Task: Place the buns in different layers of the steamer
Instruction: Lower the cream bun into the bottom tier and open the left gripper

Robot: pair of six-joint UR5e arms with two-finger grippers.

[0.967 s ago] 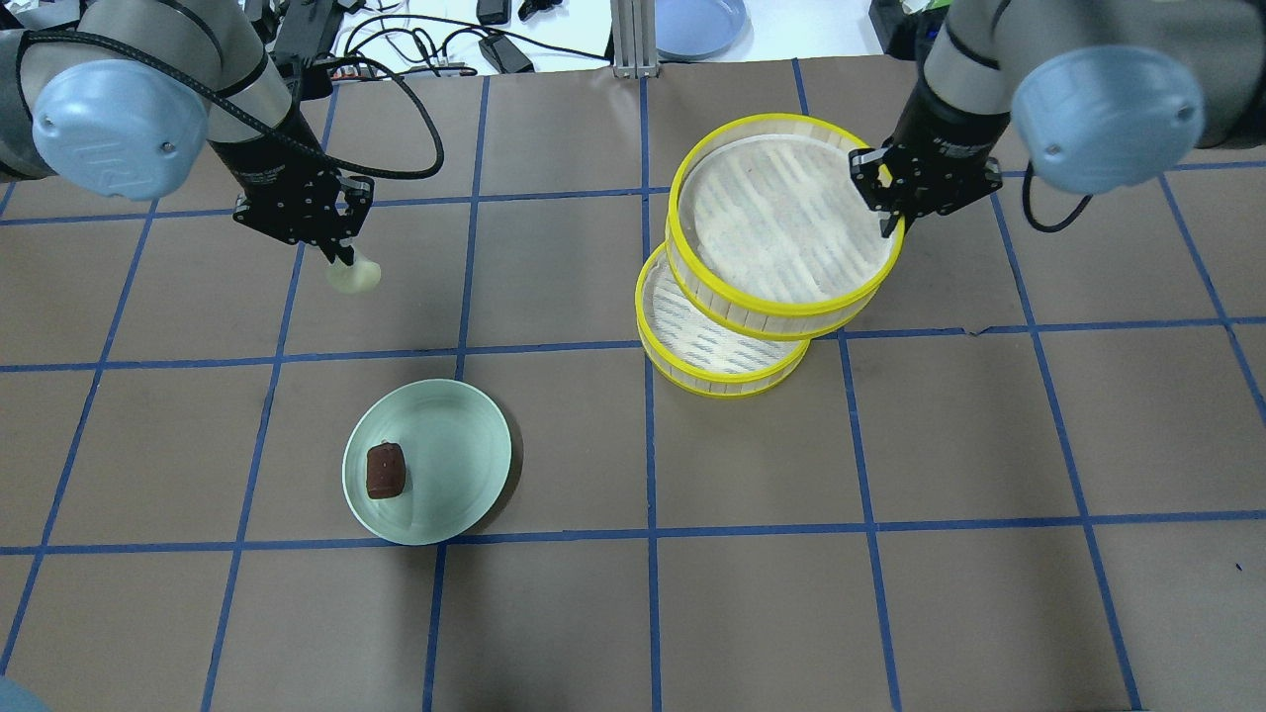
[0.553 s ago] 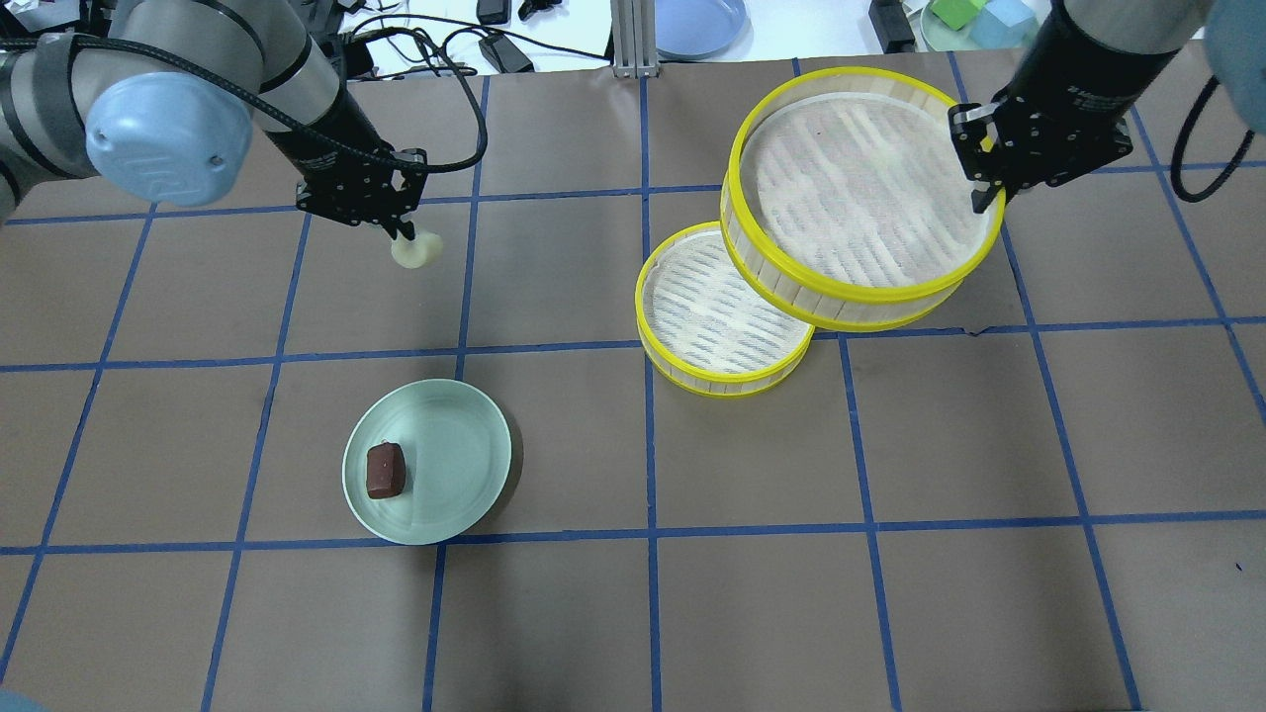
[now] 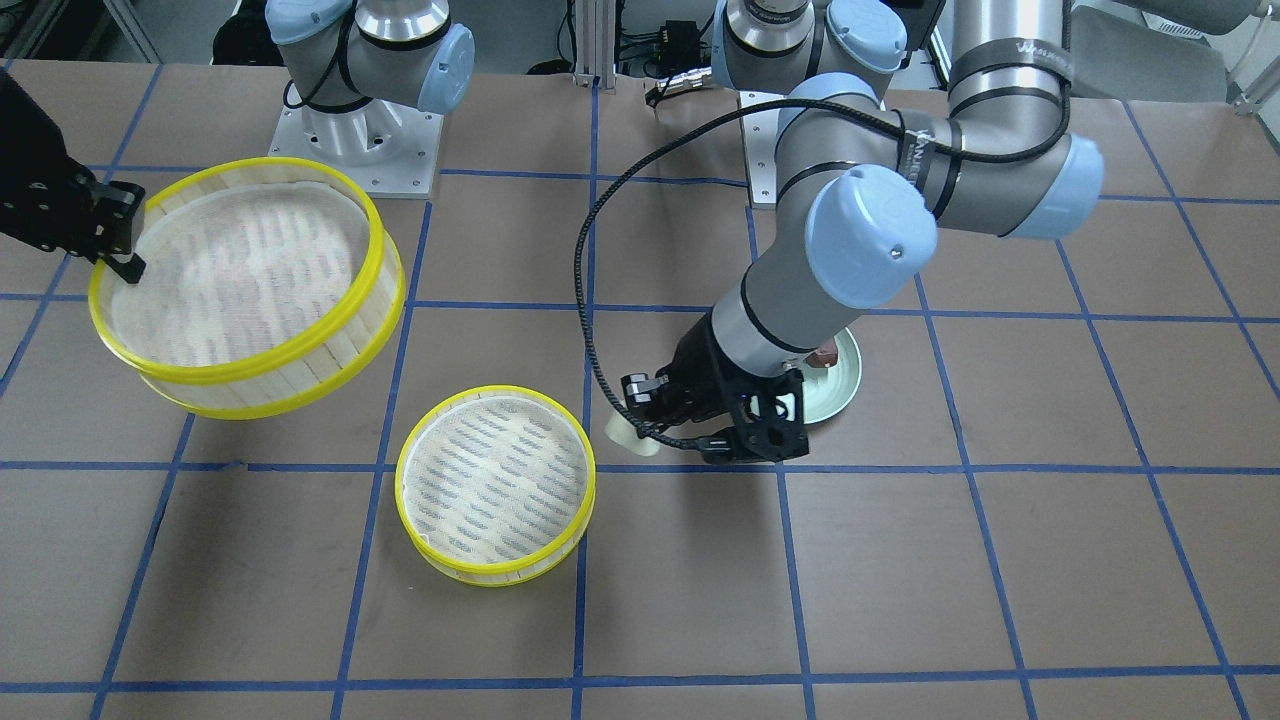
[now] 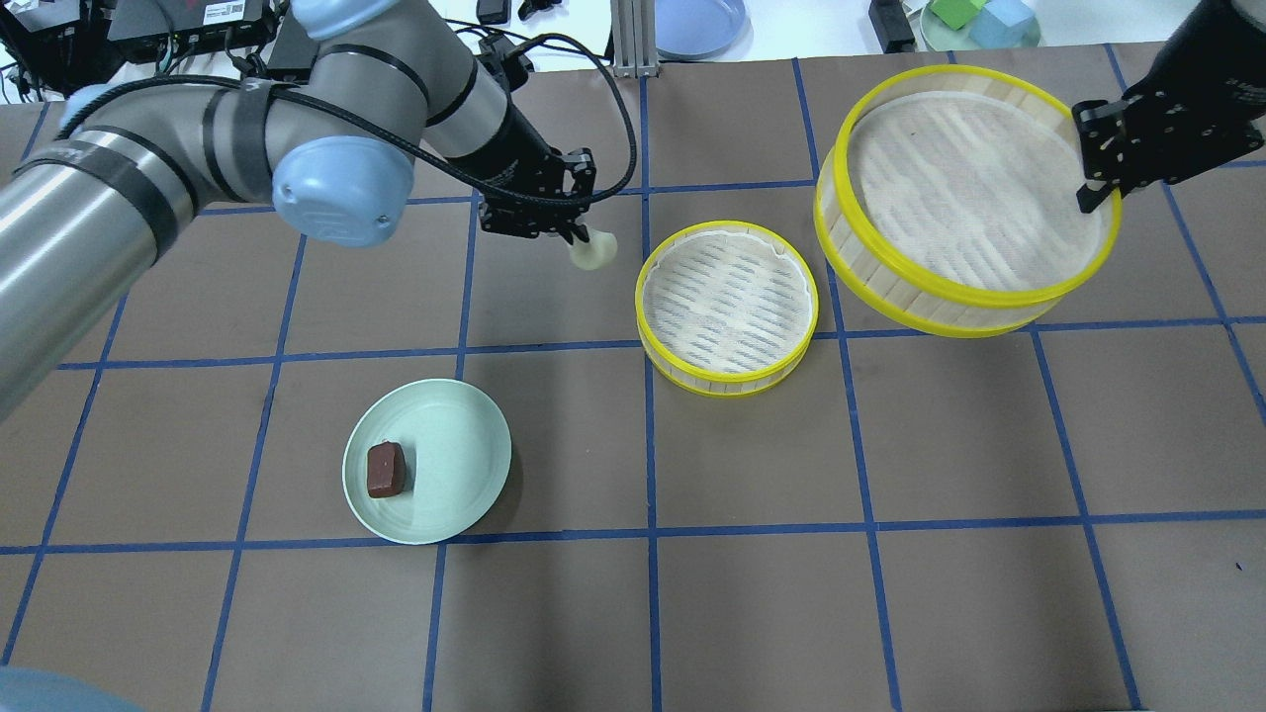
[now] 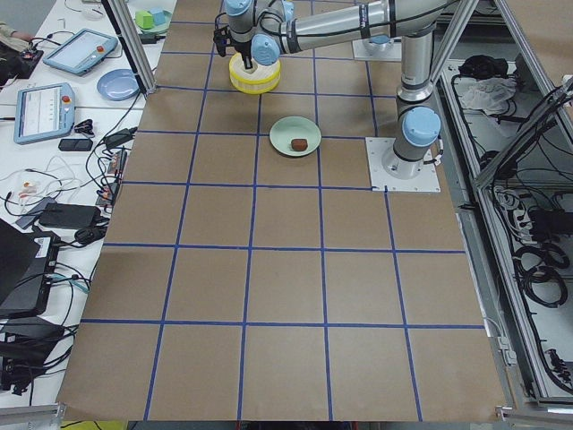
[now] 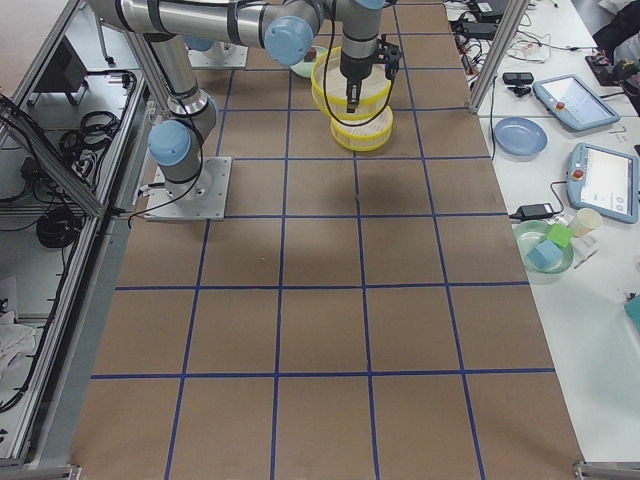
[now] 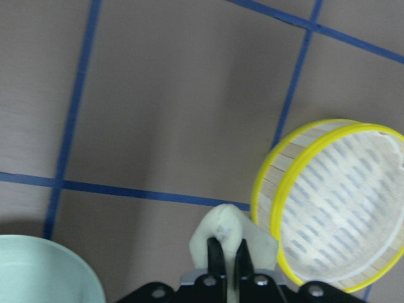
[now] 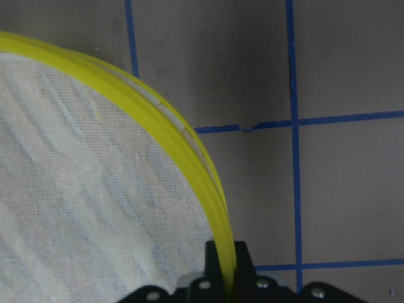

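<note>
My left gripper (image 4: 584, 237) is shut on the cream-white bun (image 4: 594, 249) and holds it in the air just left of the lower steamer tray (image 4: 727, 308), which sits on the table. In the left wrist view the bun (image 7: 221, 232) hangs between the fingers beside that tray (image 7: 334, 202). My right gripper (image 4: 1088, 203) is shut on the rim of the upper steamer tray (image 4: 964, 198) and holds it lifted and tilted to the right of the lower one. The reddish-brown bun (image 4: 385, 470) lies on the pale green plate (image 4: 455, 465).
A blue plate (image 4: 700, 25) and a bowl of coloured blocks (image 4: 979, 22) sit beyond the table's far edge. Cables trail at the far left. The table (image 4: 752, 593) has brown paper with blue tape lines.
My left gripper carried the cream-white bun rightward toward the lower tray. My right gripper lifted the upper tray off the lower one and moved it right and away.
</note>
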